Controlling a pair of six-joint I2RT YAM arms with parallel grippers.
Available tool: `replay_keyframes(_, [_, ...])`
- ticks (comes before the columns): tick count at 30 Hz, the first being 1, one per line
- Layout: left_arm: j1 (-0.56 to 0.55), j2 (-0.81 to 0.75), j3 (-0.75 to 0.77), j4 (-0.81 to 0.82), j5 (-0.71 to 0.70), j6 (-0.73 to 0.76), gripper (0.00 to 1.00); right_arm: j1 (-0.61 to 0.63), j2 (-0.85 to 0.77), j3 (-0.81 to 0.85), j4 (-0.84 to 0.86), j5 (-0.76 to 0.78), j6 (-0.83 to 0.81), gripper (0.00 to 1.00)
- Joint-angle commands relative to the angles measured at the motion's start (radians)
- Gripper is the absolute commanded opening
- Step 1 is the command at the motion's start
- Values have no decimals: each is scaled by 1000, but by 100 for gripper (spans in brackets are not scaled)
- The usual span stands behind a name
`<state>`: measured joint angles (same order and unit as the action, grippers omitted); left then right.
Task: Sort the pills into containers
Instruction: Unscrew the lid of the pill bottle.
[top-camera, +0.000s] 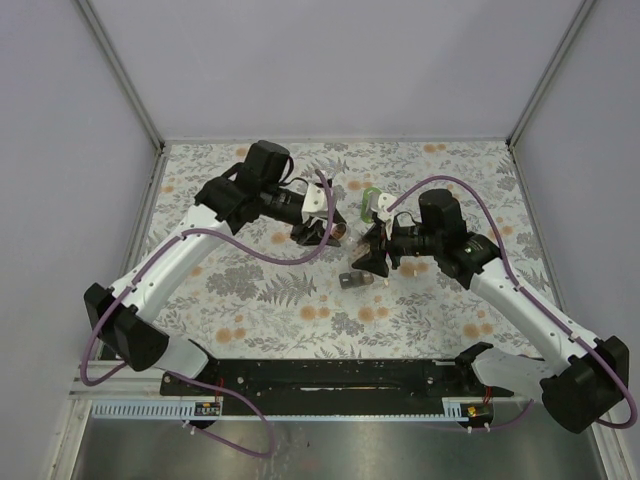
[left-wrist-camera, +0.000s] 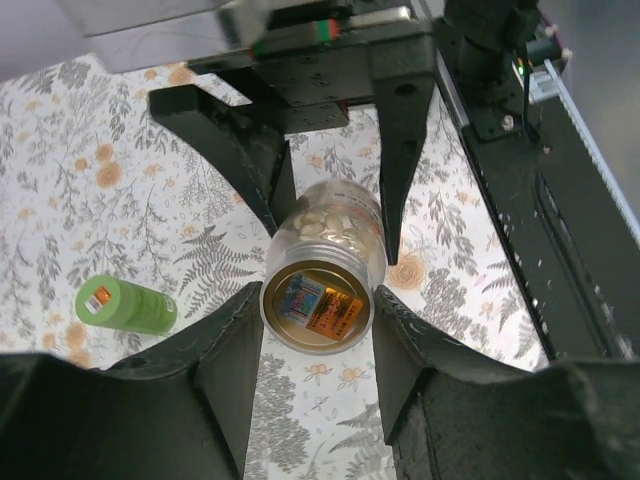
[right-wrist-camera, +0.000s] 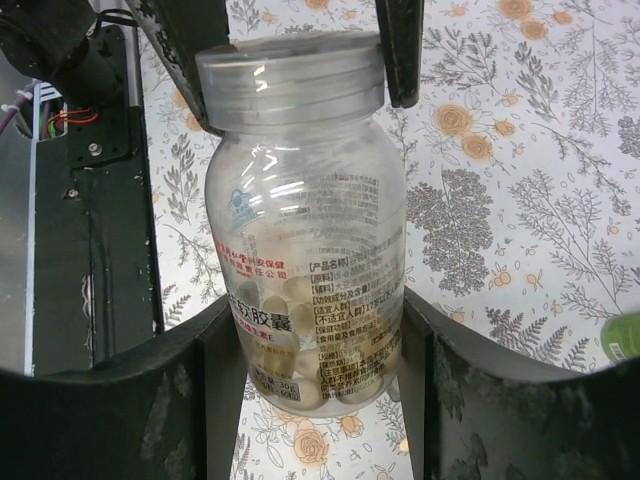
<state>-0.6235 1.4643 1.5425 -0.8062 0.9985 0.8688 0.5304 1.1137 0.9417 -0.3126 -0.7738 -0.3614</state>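
Above the flowery tabletop (right-wrist-camera: 520, 200), we hold one pill bottle (right-wrist-camera: 305, 250) from both ends: left fingers (left-wrist-camera: 220, 350) pinch its lid (right-wrist-camera: 290, 80), right fingers (right-wrist-camera: 215, 385) squeeze its body.

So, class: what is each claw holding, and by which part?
Both hold the clear pill bottle: right claw around its body, left claw on its lid.

Your left arm (top-camera: 165, 265) reaches up from its base and folds right at the elbow. Your right arm (top-camera: 525, 300) mirrors it, folding left, so the two wrists end up nose to nose in the middle. The left gripper (left-wrist-camera: 318, 310) has both fingers pressed onto one end of the bottle (right-wrist-camera: 305, 250). The right gripper (right-wrist-camera: 315, 340) is clamped on the bottle's body, jaws partway apart, one finger on each side.
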Motion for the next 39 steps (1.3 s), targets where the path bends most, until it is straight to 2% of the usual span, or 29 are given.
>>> replay_keyframes(1, [-12, -59, -61, 260, -32, -362, 0, 2, -28, 5, 104, 82, 21, 0])
replay_keyframes(2, [-12, -67, -80, 301, -56, -461, 0, 2, -31, 2, 115, 91, 22, 0])
replay_keyframes(4, [-13, -74, -93, 361, -107, -563, 0, 0, -31, 2, 119, 108, 24, 0])
replay_keyframes(10, [-39, -70, -81, 406, -224, -752, 0, 2, -37, 5, 125, 151, 24, 0])
replay_keyframes(21, [-108, -56, -64, 369, -449, -991, 2, 0, -40, 3, 133, 197, 24, 0])
replay_keyframes(29, [-151, -39, -15, 306, -590, -1100, 1, 0, -43, -1, 147, 229, 30, 0])
replay_keyframes(30, [-154, -35, -9, 300, -604, -1119, 2, 0, -41, -1, 150, 232, 32, 0])
replay_keyframes(33, [-165, -19, 14, 282, -624, -1175, 13, 2, -38, -1, 152, 242, 33, 0])
replay_keyframes(36, [-177, -12, 30, 268, -647, -1191, 17, 2, -38, -1, 153, 249, 33, 0])
replay_keyframes(39, [-180, -5, 37, 265, -663, -1197, 28, 0, -38, -3, 153, 248, 33, 0])
